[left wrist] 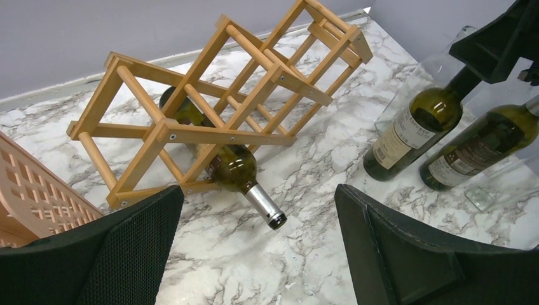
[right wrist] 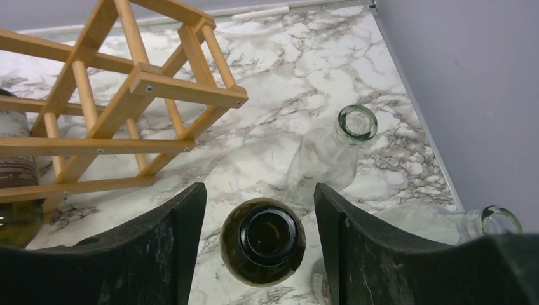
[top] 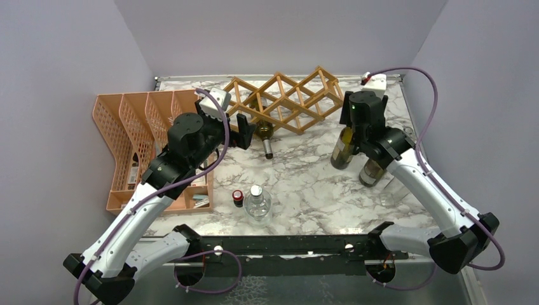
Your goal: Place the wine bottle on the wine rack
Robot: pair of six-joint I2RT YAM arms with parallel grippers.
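Jaws of the right gripper [right wrist: 257,194] are held apart astride the mouth of the upright green wine bottle [right wrist: 263,241], whose vertical axis is seen end-on between them, not yet clamped; the wine rack [right wrist: 191,89] is set beyond to the left, nearer the wide-open, empty left gripper [left wrist: 257,194].

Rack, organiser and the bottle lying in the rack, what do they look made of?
The rack looks like pale unpainted wood: slats and dowels screwed at the joints. The organiser seems orange plastic, moulded as mesh. The bottle is likely dark green glass, glossy with sharp highlights.
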